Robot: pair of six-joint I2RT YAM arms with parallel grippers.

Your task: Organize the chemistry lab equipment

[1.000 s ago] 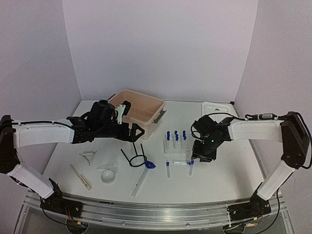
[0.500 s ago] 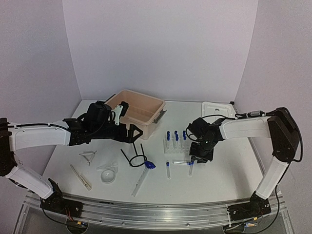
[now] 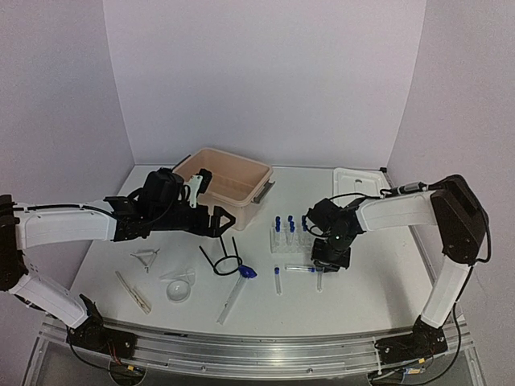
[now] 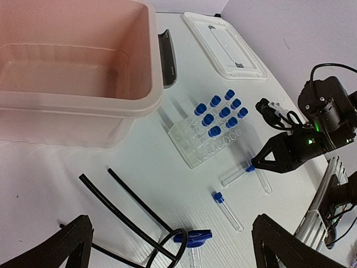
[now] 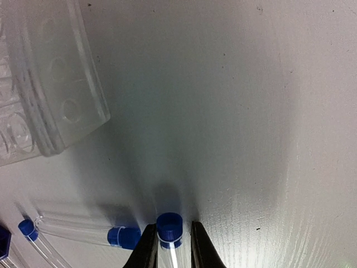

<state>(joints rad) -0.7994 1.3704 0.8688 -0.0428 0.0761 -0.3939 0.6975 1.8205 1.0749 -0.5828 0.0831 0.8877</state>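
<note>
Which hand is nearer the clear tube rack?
Right. The right hand sits at a loose tube just beside the tube rack; the left hand is farther off by the beige tub.

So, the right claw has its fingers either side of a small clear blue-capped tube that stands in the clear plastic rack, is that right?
Not quite: the small clear blue-capped tube flanked by the right claw lies flat on the white table beside the clear plastic rack, not standing in it, as the right wrist view shows.

Tube rack [image 3: 290, 240] right of tub [image 3: 238, 172]
</note>
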